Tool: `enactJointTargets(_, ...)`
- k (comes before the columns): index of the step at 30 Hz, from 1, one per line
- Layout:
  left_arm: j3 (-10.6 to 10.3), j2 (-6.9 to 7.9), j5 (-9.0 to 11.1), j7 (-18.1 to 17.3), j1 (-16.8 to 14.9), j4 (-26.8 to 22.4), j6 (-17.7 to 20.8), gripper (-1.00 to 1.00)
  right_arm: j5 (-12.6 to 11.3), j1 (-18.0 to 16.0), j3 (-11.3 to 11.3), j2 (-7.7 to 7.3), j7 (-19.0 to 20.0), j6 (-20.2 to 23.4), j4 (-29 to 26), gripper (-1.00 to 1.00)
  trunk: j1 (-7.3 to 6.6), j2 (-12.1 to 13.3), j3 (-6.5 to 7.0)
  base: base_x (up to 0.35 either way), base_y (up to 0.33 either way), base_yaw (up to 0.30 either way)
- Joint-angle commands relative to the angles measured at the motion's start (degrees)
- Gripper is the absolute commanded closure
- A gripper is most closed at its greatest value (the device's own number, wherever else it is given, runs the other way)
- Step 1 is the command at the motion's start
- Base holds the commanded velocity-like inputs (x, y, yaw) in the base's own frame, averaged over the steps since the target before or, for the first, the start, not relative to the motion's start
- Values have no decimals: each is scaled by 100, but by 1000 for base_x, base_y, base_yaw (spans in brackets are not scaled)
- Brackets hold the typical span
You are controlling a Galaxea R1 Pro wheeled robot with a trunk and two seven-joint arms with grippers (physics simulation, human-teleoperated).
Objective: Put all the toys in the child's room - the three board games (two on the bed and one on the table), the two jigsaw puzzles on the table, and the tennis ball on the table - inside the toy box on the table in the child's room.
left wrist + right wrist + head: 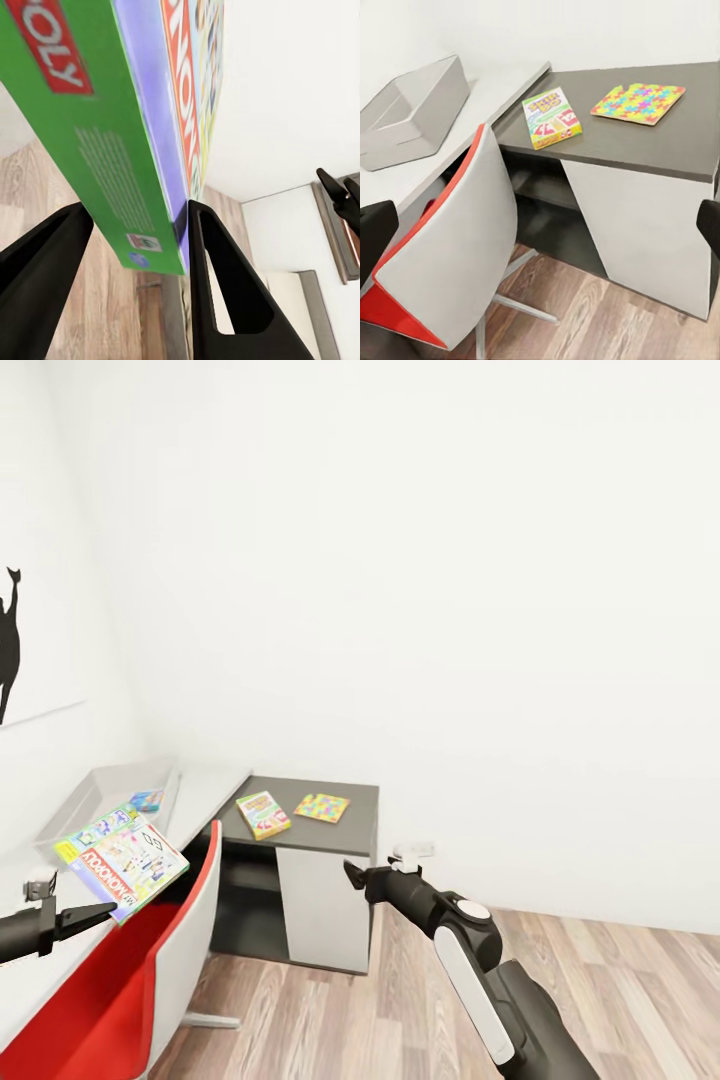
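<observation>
Green-edged board game [128, 857] sits pinched by one corner in your left tool [135, 247]; swing toward the toy box [95, 797] and it may slip.

Worktop [215, 785]: long pale section along L wall, joined to lower dark grey section w/ white front panel. Pale part carries toy box [95, 795], light grey, flared sides; small blue item visible inside. Dark part carries Skip-Bo box [263, 815] and jigsaw puzzle [322, 808], lying flat, near each other, not touching.
</observation>
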Motion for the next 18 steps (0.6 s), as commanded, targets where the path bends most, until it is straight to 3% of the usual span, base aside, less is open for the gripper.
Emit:
enactJointTargets(1,17,-3,-53,-49,-5,-3,57,100,-3,-1,-5,5,10,34,-7,-100,5,-4,-2,327,23,0)
enactJointTargets(8,17,-7,-54,-49,-5,-3,57,100,-1,-1,0,105,-117,86,-4,-100,5,-4,-2,329,5,207)
enactJointTargets(14,17,-18,-56,-49,-5,-3,57,100,-9,-1,174,271,-667,165,1,-100,5,-4,-7,330,0,279)
enactJointTargets(18,17,-20,-57,-49,-5,-3,57,100,-5,-1,232,302,-811,224,3,-100,5,-4,-28,330,-8,230)
